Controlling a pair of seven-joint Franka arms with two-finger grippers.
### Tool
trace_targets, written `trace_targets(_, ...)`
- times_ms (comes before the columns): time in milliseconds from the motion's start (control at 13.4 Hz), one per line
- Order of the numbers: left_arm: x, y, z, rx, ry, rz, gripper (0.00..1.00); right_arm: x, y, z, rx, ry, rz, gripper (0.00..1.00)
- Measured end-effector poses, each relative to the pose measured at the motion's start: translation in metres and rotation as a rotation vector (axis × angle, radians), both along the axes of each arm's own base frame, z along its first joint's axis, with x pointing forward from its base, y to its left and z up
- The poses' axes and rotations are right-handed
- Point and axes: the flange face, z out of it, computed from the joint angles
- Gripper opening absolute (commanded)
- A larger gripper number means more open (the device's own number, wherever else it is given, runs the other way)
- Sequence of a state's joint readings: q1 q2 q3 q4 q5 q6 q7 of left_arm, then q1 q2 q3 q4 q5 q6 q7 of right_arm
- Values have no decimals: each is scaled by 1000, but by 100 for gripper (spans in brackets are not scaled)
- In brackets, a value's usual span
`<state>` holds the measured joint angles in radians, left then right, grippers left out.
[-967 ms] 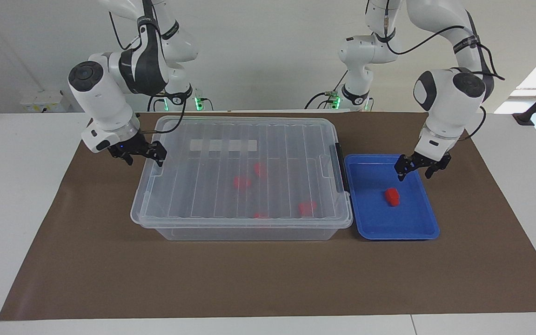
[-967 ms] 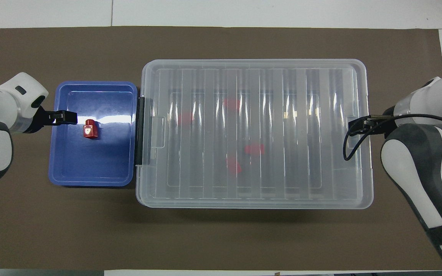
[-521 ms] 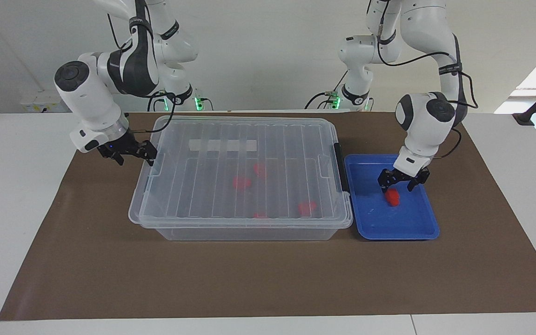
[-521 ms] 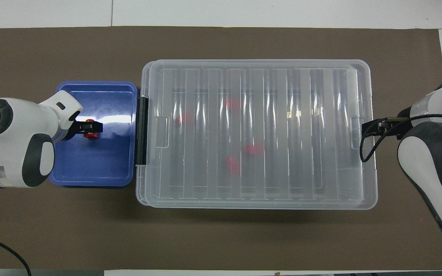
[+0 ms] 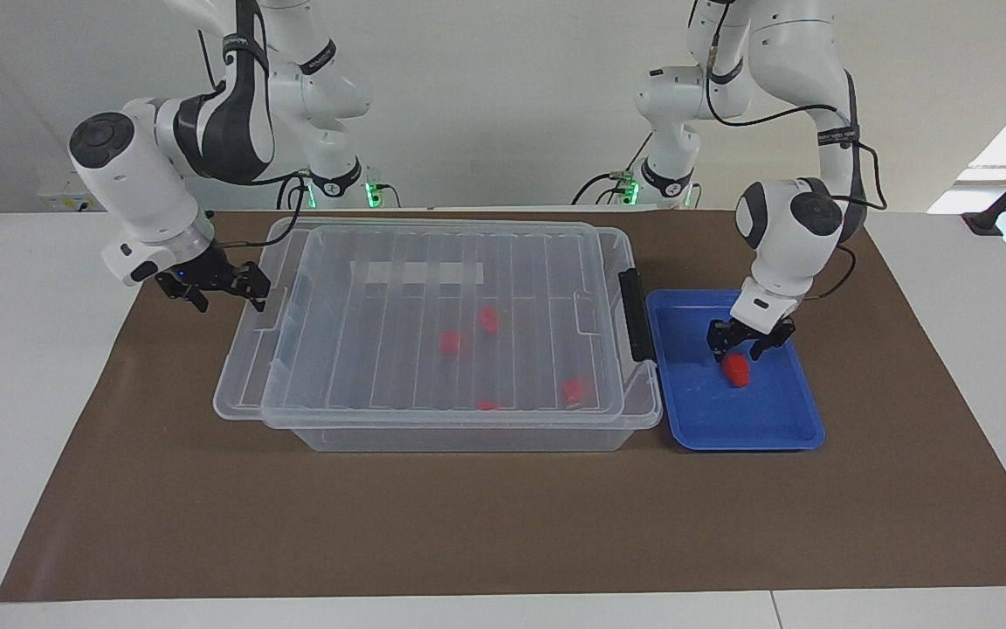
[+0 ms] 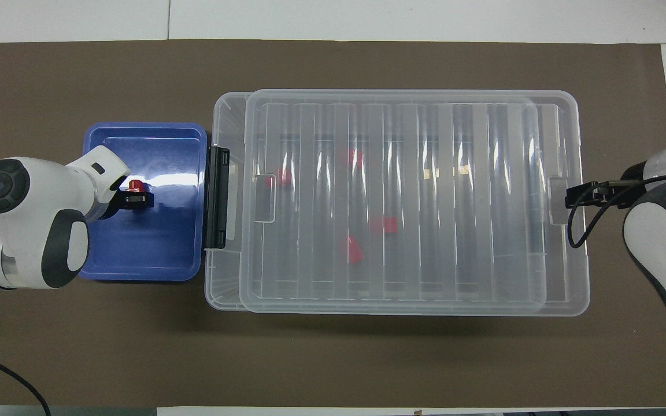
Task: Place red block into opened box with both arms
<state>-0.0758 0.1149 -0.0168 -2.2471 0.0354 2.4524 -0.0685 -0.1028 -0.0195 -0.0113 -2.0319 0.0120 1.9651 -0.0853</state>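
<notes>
A red block (image 5: pixel 737 370) (image 6: pixel 134 185) lies in the blue tray (image 5: pixel 765 419) (image 6: pixel 136 248). My left gripper (image 5: pixel 740 351) (image 6: pixel 136 198) is down on it, closing around the block. The clear box (image 5: pixel 468 439) (image 6: pixel 224 293) sits beside the tray with several red blocks (image 5: pixel 571 390) (image 6: pixel 384 224) inside. Its ribbed lid (image 5: pixel 237 404) (image 6: pixel 512 202) lies shifted toward the right arm's end, leaving a narrow strip of the box uncovered by the black latch (image 5: pixel 638 328). My right gripper (image 5: pixel 230 300) (image 6: pixel 573 196) stands open at the lid's overhanging end tab.
Box and tray rest on a brown mat (image 5: pixel 503 524) on a white table. The lid overhangs the box at the right arm's end. Black cables loop from both wrists near the box ends.
The lid has slid toward the right arm's end together with the right gripper. The left gripper came down over the tray and its fingers drew in around the red block.
</notes>
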Motion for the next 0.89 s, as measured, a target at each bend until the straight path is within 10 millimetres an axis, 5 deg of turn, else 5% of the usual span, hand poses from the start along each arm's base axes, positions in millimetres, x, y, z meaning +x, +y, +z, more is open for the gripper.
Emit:
trace_targets(595,1,0,3,-2,-15,0,0,-7,-47,1,-11,-2,45,100)
trace_targets(893,5,4,39,0,-30,10,0,-11,-63,1,-10,-5,48,100)
